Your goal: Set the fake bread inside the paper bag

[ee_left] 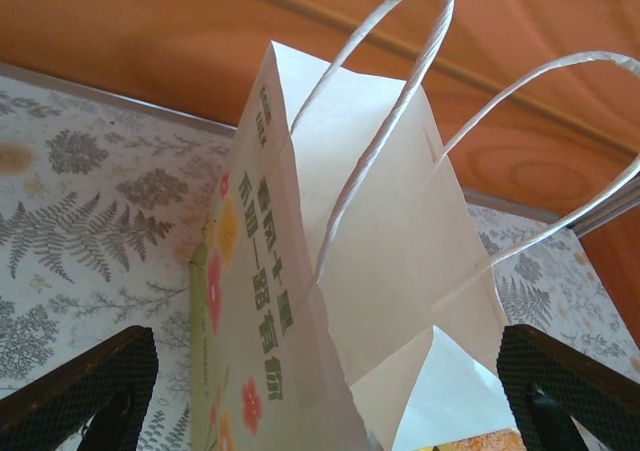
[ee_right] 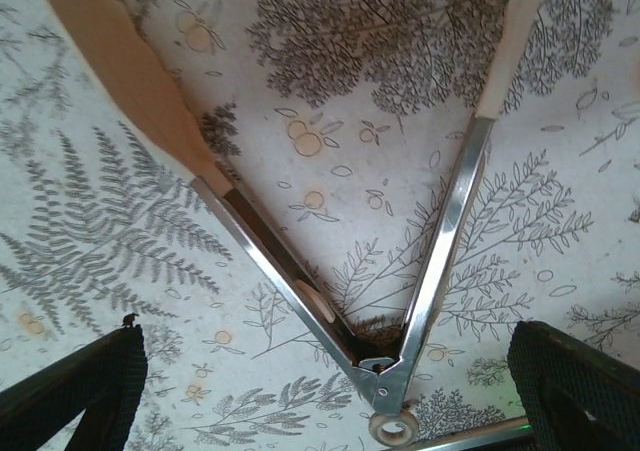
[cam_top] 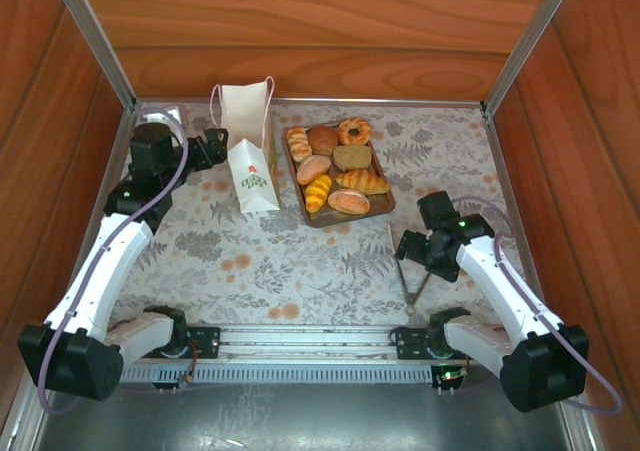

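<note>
On the table in the top external view, the paper bag stands upright at the rear left, mouth open, printed face toward the arms. The fake bread lies on a brown tray just to the right of the bag: eight pieces, including a ring donut at the far end and a striped croissant at the near left. No piece is seen inside the bag. The left gripper sits at the bag's left side. The right gripper hovers over a pair of tongs lying on the fern-print tablecloth, near and to the right of the tray.

Left wrist view: the bag rises between the two black fingers. The jaws are spread wide and released. The left-hand finger is clear of the paper; whether the right-hand finger touches the bag cannot be told. Two pale cord handles arch above the mouth, and green lettering with red marks runs down the side panel.

Right wrist view: the tongs lie flat on the cloth, arms spread in a V, hinge nearest the camera. The jaws are fully released, one finger on each side of the hinge, neither gripping the tongs.
</note>
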Controlling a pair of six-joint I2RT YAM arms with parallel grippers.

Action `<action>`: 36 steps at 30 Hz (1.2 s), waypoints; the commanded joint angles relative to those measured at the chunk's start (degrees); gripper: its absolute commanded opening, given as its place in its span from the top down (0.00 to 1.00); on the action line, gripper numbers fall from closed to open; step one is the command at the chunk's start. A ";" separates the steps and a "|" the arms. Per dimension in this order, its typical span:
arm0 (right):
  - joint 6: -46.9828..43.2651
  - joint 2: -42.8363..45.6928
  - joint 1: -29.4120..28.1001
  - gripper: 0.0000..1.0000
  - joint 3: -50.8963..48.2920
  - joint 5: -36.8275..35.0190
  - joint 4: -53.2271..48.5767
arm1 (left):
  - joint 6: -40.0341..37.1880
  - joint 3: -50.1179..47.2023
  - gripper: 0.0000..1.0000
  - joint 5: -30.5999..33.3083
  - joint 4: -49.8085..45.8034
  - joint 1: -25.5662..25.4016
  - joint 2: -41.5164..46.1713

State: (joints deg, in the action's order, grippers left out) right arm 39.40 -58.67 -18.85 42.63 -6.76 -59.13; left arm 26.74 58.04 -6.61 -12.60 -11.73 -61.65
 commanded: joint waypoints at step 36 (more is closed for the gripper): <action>6.62 -15.80 -5.32 0.04 -9.07 -0.04 14.73 | -4.11 -2.47 0.07 5.30 3.15 0.30 1.02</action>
State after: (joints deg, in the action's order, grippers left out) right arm 46.81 -74.04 -23.66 34.02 -6.35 -45.28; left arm 23.75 55.83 -1.76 -10.24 -11.73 -60.80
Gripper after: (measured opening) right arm 0.963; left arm 0.929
